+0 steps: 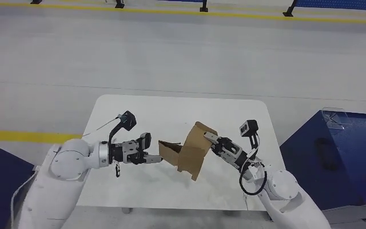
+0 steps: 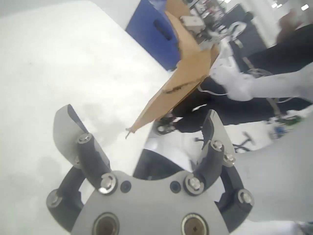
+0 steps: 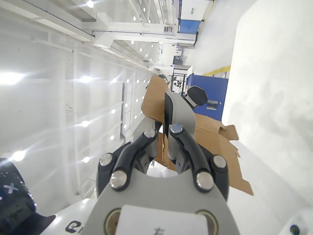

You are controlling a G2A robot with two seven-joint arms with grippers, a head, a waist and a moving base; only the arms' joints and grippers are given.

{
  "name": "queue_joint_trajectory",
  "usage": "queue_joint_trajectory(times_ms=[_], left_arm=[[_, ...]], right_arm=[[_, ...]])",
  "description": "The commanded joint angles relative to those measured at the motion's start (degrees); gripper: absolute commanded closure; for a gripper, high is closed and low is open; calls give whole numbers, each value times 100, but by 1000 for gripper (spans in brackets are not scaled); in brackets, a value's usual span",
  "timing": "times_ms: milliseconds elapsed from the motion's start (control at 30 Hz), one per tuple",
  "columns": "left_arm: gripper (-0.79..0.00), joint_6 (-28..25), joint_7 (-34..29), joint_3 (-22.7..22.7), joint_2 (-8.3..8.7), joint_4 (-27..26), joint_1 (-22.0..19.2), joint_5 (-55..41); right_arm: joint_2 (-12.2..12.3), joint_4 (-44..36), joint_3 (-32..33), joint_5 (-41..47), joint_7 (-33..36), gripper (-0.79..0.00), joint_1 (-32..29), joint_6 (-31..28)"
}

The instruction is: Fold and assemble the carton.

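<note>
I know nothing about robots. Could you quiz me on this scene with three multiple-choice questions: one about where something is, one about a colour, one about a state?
1. Where is the carton?
A. Over the table, between the two arms.
B. Beneath the table.
C. Leaning against a table leg.

2. What colour is the carton?
A. Green.
B. White.
C. Brown.

3. How is the left gripper?
A. Shut on the carton.
B. Open, holding nothing.
C. Shut, holding nothing.

Answers:
1 A, the top view shows it above the white table.
2 C, it is plain brown cardboard.
3 B, its fingers stand wide apart, while the right gripper pinches a flap.
</note>
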Motion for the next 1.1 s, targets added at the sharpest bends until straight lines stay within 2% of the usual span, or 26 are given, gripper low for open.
queue_joint_trajectory(times_ms=[0, 133, 267, 500, 800, 867, 1067], left_arm=[[-785, -290, 554, -11, 7, -309, 152, 1170], [-785, -603, 1440, 174, -17, -604, 376, 2368], [-785, -839, 1922, 374, -37, -628, 375, 2681], [-785, -1250, 1413, 582, 37, -613, 256, 1842], [-785, -1354, 663, 598, 205, -773, 212, 684], [-785, -1259, 568, 770, 251, -820, 131, 390], [-785, -1179, 488, 1203, 326, -781, -213, 307]], right_arm=[[-11, -113, -31, -354, -207, 0, -67, -110], [-40, -275, -105, -692, -425, 0, -153, -108], [-71, -377, -162, -833, -528, 0, -157, 0], [-142, -319, -250, -1058, -819, 0, -52, 72], [-289, -34, -490, -1050, -1247, 0, 352, 171], [-322, 39, -547, -1054, -1258, 0, 452, 215], [-395, 126, -701, -753, -1038, 0, 578, 388]])
